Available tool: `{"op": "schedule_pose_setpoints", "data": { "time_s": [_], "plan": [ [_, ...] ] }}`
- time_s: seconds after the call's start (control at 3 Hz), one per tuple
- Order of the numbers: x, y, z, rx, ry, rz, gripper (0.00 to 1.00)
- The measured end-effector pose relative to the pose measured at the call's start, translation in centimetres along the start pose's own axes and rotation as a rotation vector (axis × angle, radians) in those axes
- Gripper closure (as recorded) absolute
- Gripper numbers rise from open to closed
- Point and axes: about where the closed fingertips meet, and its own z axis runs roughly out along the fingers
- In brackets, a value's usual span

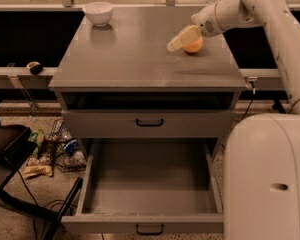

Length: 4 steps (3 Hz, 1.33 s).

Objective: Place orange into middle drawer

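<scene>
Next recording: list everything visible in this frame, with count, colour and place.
orange: one, orange, right rear of cabinet top, by the gripper
bowl: one, white, left rear corner of cabinet top
cabinet: one, grey, centre
middle drawer: one, grey, lowest, pulled open
drawer front: one, grey with black handle, directly above it
floor clutter: several pieces, mixed colours, left of cabinet
arm: one, white, reaching in from the right
arm link: one, white, lower right
gripper: one, cream, at the orange
</scene>
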Motion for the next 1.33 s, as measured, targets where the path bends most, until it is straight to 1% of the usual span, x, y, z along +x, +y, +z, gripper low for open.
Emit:
{"op": "schedule_pose_setpoints", "data": {
  "time_s": [0.33,0.67,1.0,1.33],
  "plan": [
    [1.5,-2.5,-0.9,0.054,0.004,0.045,0.0],
    [2.8,-4.0,-1.6,0.087,0.008,0.082,0.0],
    [3.8,-4.4,-1.1,0.085,0.014,0.109,0.0],
    [5.1,-4.5,-0.7,0.08,0.04,0.138,0.02]
  ]
}}
